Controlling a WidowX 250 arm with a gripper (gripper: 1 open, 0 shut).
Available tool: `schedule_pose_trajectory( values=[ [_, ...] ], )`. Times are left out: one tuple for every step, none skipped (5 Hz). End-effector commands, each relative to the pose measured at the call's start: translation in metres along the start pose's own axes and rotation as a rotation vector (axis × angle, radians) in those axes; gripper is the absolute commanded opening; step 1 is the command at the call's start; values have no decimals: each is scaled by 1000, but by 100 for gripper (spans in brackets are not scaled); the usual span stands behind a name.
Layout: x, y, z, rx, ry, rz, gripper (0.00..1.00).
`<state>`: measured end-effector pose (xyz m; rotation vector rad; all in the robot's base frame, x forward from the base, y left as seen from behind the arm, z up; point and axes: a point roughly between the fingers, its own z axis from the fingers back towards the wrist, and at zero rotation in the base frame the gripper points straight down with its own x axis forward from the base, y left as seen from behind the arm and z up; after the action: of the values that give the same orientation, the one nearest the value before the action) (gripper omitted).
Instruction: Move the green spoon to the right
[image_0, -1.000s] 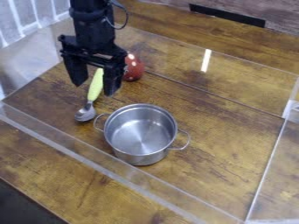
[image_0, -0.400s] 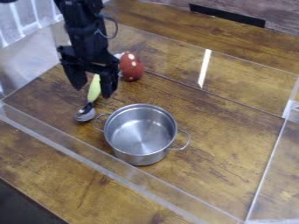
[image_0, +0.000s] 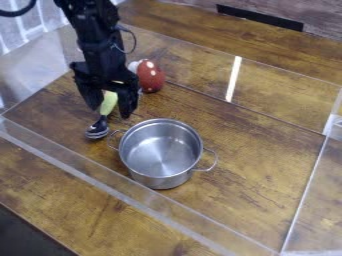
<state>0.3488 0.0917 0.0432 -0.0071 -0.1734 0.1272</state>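
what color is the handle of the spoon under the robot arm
The spoon's plastic handle is pale yellow-green, seen in the camera view.

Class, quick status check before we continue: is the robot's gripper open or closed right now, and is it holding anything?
Gripper: open, jaws either side of the green spoon; no grip can be made out.

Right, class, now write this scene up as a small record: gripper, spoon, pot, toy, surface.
gripper: open, lowered around the spoon's handle
spoon: green handle between the fingers, silver bowl toward the camera, lying on the table
pot: steel, two handles, empty, nearer the camera than the gripper
toy: red, beyond the pot, beside the gripper
surface: brown wooden table
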Motion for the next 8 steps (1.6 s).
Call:
schedule_pose_trajectory(
  values=[
    [16, 13, 11, 9, -69, 25, 100],
    [22, 12, 9, 3, -80, 25, 100],
    [25, 12, 6, -2, -83, 27, 100],
    [26, 11, 3, -8, -83, 27, 0],
    [25, 8, 5, -20, -86, 21, 100],
    [24, 6, 6, -27, -88, 11, 100],
    [25, 4, 3, -28, -88, 7, 0],
    [23, 2, 6, -34, -93, -4, 100]
  ],
)
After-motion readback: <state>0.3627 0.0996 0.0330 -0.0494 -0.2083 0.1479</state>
